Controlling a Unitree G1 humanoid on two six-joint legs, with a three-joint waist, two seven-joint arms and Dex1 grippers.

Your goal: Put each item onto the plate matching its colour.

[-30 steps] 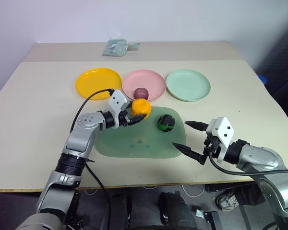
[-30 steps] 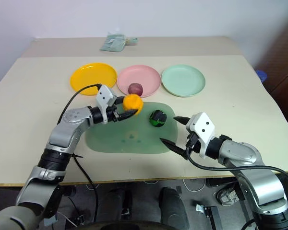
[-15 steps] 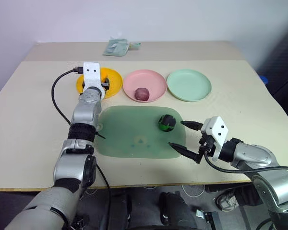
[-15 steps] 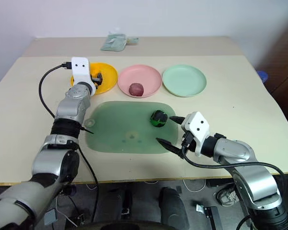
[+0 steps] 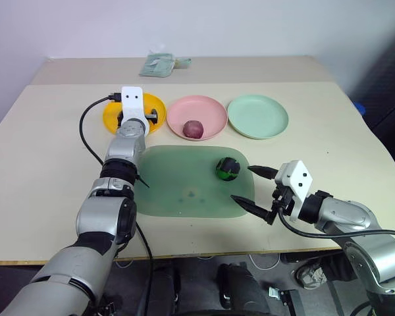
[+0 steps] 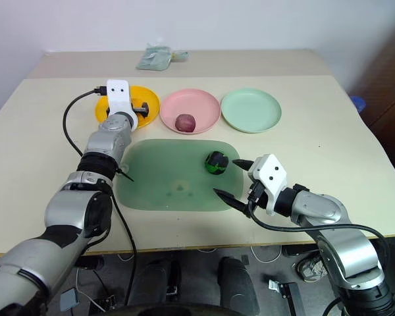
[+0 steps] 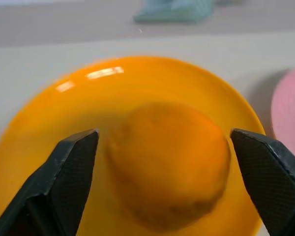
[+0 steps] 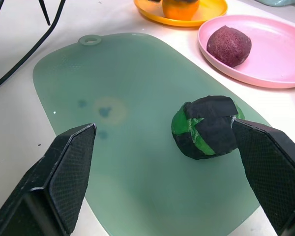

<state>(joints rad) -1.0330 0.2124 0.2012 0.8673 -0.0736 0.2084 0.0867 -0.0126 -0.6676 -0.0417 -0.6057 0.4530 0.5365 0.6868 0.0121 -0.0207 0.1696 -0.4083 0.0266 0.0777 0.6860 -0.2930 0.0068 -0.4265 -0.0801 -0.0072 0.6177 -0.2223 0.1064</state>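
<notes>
The lumpy orange item [image 7: 169,162] rests on the yellow-orange plate [image 7: 49,123]. My left gripper [image 7: 163,137] stands open around it, a gap showing on each side of the item. The dark red-purple ball [image 5: 193,128] lies on the pink plate [image 5: 210,112]. The pale mint plate [image 5: 257,116] holds nothing. The green-and-black item [image 5: 228,168] sits at the right end of the translucent green tray [image 5: 178,191]. My right gripper [image 5: 245,184] hangs open just to the right of that item, one finger near it and apart from it.
A pale green packet [image 5: 159,64] lies at the back of the table. A black cable [image 5: 92,131] loops from my left wrist over the table's left side. The table's front edge [image 5: 204,255] runs close below the tray.
My left gripper carried the orange item from above the tray back to the yellow plate and opened; the item now lies on the plate. The right arm has kept still.
</notes>
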